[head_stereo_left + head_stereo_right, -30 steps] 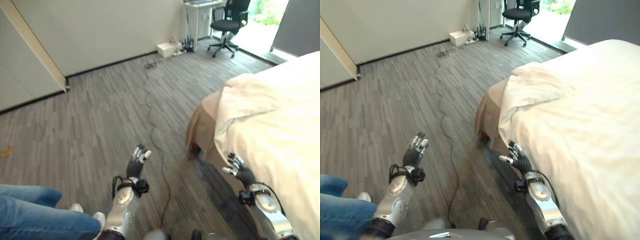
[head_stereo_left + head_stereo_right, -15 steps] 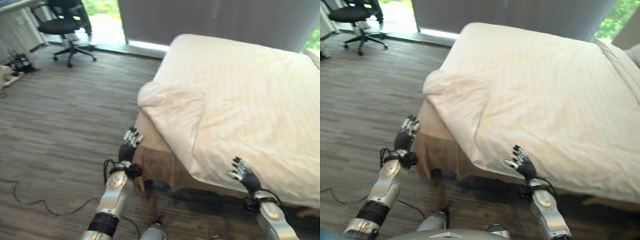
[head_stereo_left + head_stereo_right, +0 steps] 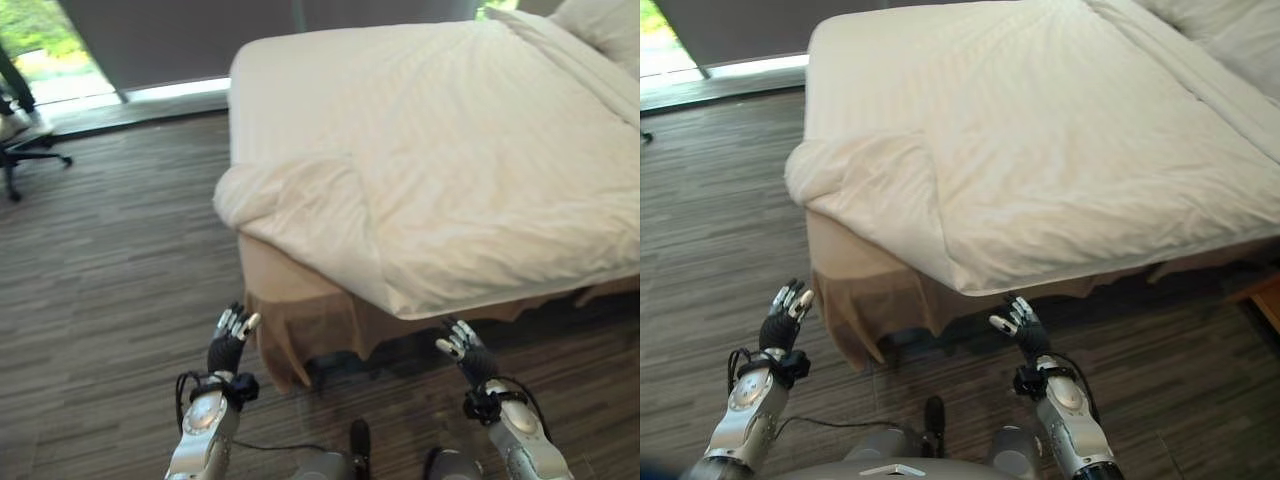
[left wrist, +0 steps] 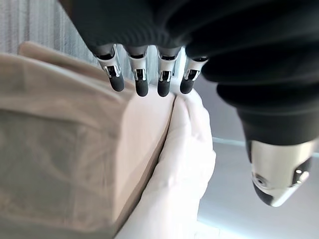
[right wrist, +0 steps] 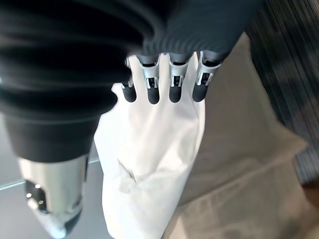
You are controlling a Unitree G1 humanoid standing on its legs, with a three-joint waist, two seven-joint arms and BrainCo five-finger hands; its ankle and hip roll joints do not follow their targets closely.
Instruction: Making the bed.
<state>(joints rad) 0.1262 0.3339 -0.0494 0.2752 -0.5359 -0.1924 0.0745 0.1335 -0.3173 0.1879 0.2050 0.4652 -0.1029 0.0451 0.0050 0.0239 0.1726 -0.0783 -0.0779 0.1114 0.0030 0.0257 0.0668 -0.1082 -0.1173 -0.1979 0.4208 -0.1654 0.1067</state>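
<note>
Bed [image 3: 480, 120] one (duvet [image 3: 300, 200] corner folded); left robot hand [image 3: 228, 345], right robot hand [image 3: 462, 352] empty, fingers relaxed.

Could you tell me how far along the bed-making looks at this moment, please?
Partly done: the white duvet lies mostly flat over the bed. Its near corner is folded back in a bunch, baring the tan bed skirt. Nothing is in hand: the left hand and right hand are open, short of the bed's edge. Left to do: grasp that corner, pull it straight and smooth it.
</note>
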